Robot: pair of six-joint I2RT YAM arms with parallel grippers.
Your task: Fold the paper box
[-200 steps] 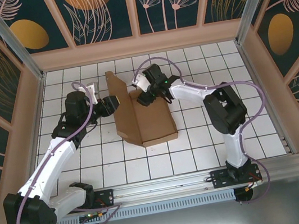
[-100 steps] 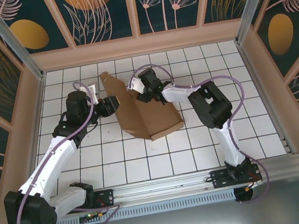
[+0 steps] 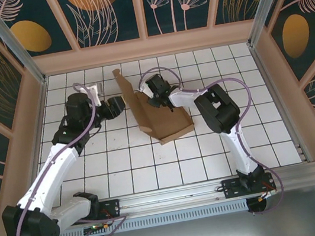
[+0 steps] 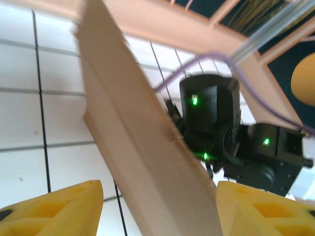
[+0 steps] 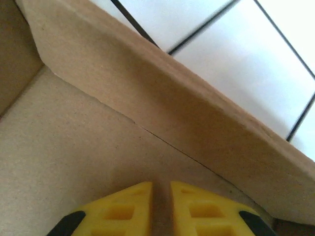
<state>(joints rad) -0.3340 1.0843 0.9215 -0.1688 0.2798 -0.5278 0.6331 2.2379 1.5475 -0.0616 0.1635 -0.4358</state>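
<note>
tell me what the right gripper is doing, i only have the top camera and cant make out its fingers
observer: its wrist camera shows the right gripper almost closed, nothing between the fingers.
operator: where is it pointing
observer: at the inside floor of the box, next to a raised side wall.
operator: and the left one
observer: the left gripper is open wide, the raised flap standing in front of its fingertips.
</note>
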